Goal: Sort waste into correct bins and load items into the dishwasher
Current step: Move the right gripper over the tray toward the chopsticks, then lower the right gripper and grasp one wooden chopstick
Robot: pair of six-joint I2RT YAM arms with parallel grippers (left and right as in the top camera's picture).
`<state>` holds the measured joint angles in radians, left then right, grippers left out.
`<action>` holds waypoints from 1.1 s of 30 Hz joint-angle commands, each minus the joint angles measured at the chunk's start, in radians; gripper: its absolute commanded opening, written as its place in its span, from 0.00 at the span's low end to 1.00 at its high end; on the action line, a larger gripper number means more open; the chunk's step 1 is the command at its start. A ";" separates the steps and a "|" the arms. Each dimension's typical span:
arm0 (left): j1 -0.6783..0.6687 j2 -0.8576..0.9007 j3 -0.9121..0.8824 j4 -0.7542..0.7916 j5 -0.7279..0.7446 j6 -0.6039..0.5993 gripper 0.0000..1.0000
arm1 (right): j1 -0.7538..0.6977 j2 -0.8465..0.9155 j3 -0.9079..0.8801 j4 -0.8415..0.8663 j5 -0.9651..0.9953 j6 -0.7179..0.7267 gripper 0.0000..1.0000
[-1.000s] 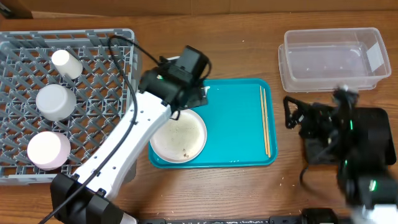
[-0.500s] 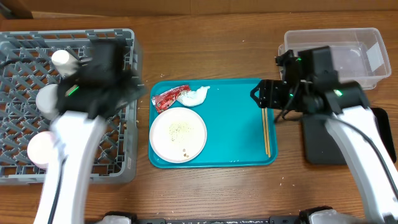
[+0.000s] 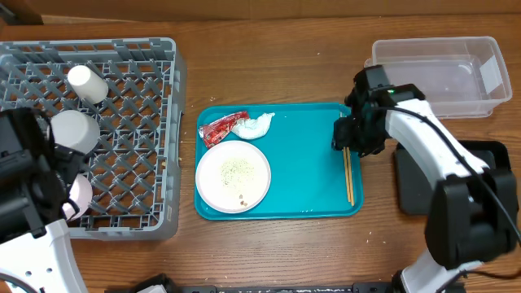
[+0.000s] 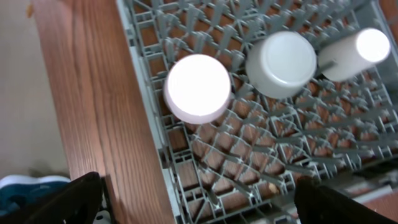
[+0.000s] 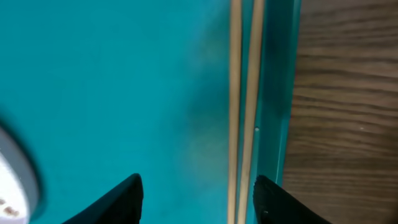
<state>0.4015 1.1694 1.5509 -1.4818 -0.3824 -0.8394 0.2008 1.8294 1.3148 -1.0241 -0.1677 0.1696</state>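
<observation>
The grey rack (image 3: 130,73) holds the white cup (image 3: 85,83) and two pale bowls (image 3: 73,132) (image 3: 79,198); the left wrist view shows them too (image 4: 354,53) (image 4: 281,56) (image 4: 198,87). My left gripper (image 4: 199,208) is open and empty above the rack's front left corner (image 4: 186,180). On the teal tray (image 3: 301,163) lie the red wrapper (image 3: 221,128), the napkin (image 3: 256,125) and the white plate (image 3: 234,175) with crumbs (image 3: 236,169). My right gripper (image 5: 199,202) is open, low over the chopsticks (image 5: 242,112) (image 3: 348,175), which lie between its fingers.
The clear tub (image 3: 440,77) stands at the back right. The black tray (image 3: 496,175) lies in front of it, partly hidden by my right arm. The chopsticks lie right against the teal tray's right rim (image 5: 277,93). Bare wood borders the rack's left side (image 4: 81,93).
My left arm has swung from the tray leftward over the rack's front. My right arm has moved from the black tray to above the chopsticks. The wrapper and napkin now show.
</observation>
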 commanded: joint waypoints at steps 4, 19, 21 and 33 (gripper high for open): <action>0.024 0.001 0.003 -0.003 -0.012 -0.066 1.00 | 0.002 0.027 0.013 0.008 0.033 -0.014 0.54; 0.025 0.002 0.003 0.005 -0.003 -0.067 1.00 | 0.002 0.028 -0.071 0.129 0.043 -0.047 0.40; 0.027 0.002 0.003 0.005 -0.031 -0.067 1.00 | 0.002 0.028 -0.071 0.128 0.043 -0.047 0.40; 0.250 0.004 0.003 -0.015 -0.035 -0.081 1.00 | 0.002 0.028 -0.122 0.171 0.043 -0.047 0.41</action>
<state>0.6075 1.1698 1.5509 -1.4956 -0.4011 -0.8944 0.2008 1.8618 1.2060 -0.8597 -0.1299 0.1268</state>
